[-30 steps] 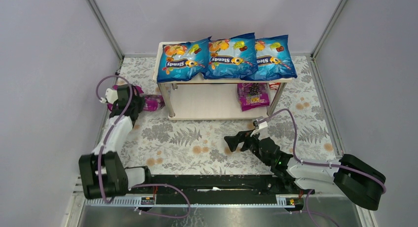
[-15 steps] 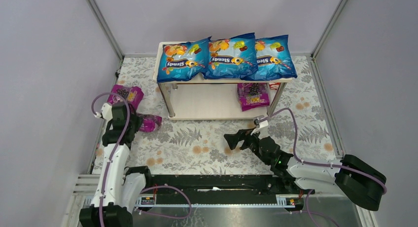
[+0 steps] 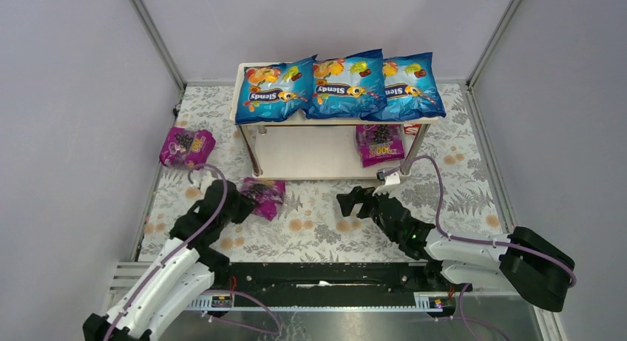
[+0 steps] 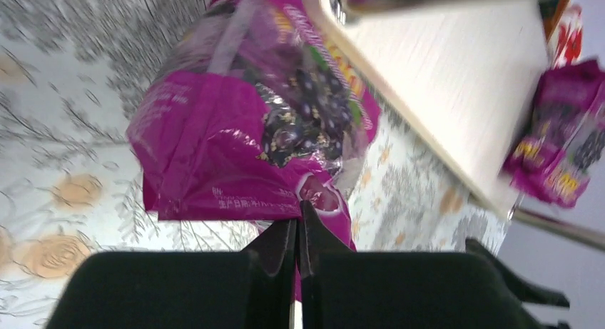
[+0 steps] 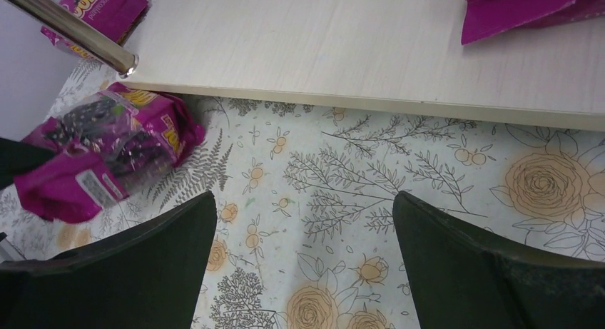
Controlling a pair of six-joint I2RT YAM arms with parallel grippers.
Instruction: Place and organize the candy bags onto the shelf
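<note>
Three blue candy bags (image 3: 344,86) lie side by side on the top board of the shelf (image 3: 310,160). One magenta bag (image 3: 379,143) lies on the lower board at the right. A second magenta bag (image 3: 187,146) lies on the floral cloth at the far left. My left gripper (image 3: 250,198) is shut on the edge of a third magenta bag (image 3: 264,195), held in front of the shelf's left post; the left wrist view shows the bag (image 4: 242,129) hanging from the shut jaws (image 4: 298,215). My right gripper (image 3: 350,206) is open and empty over the cloth, before the lower board (image 5: 342,51).
The floral cloth (image 3: 318,223) covers the table. Grey walls with metal posts close in the left, back and right. A red and white packet (image 3: 412,128) shows behind the shelf's right side. The held bag also shows in the right wrist view (image 5: 107,154).
My left arm has swung from the far left toward the shelf's front, carrying the third magenta bag away from the other one. My right gripper has edged slightly toward the shelf.
</note>
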